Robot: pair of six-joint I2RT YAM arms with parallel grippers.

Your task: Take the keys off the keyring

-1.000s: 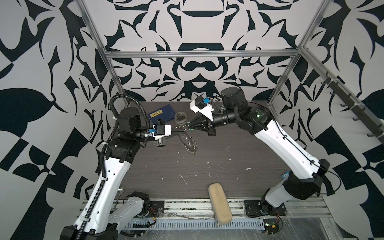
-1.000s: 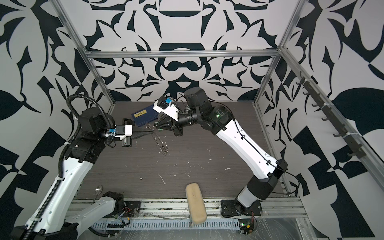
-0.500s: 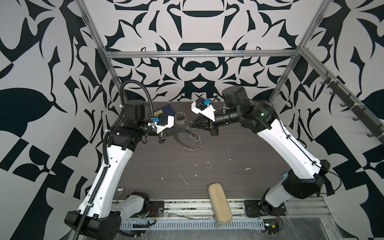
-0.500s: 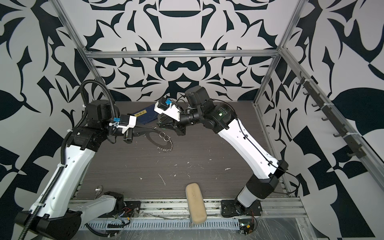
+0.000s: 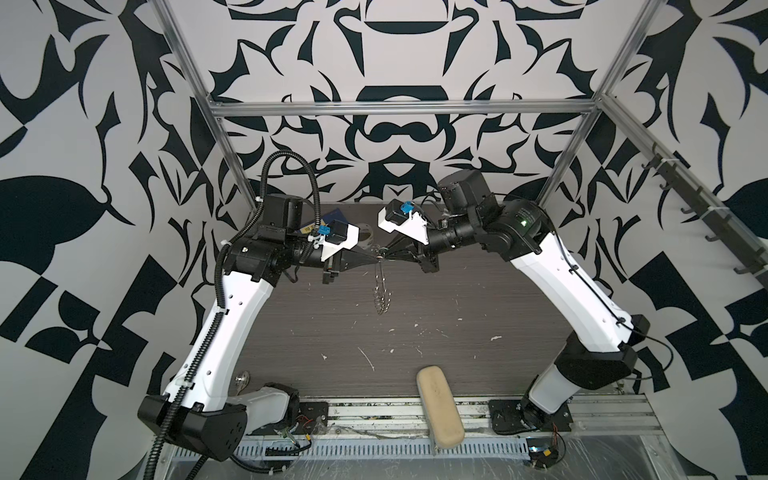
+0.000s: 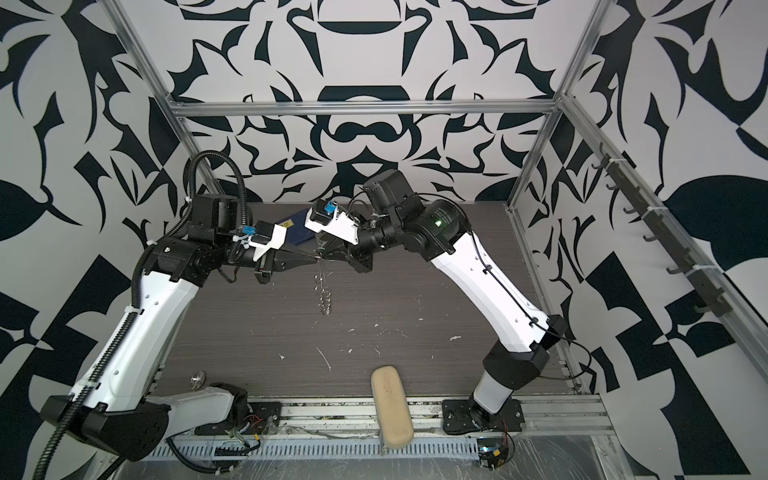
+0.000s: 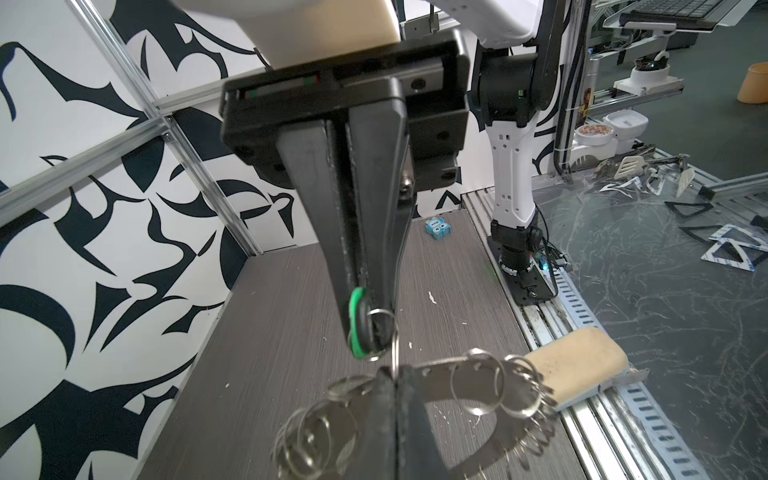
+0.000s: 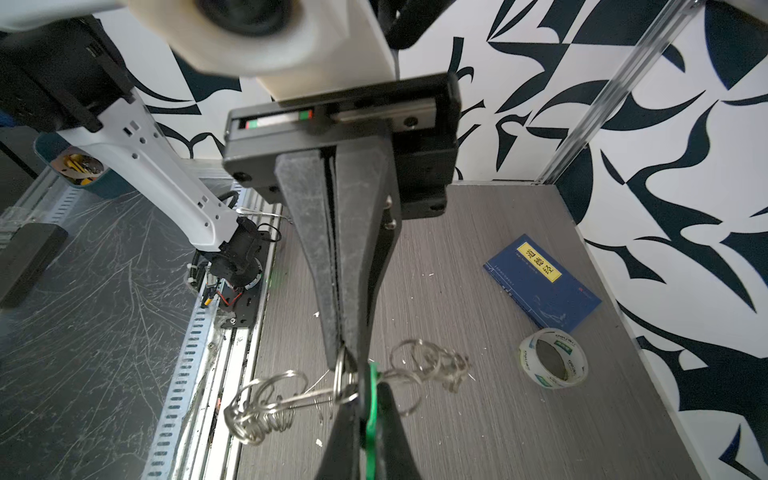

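Left gripper is pressed together on the keys, a small green piece with a dark part, pinched at the very tips. Right gripper faces it tip to tip and is clamped on one silver wire loop at the rim of the keyring. I see in both top views that the two meet above the table, toward 12 o'clock. The keyring hangs from there toward 6 o'clock. From the tips, a blue book and a tape roll lie at about 11 o'clock. A beige pad lies at 6 o'clock, on the front edge.
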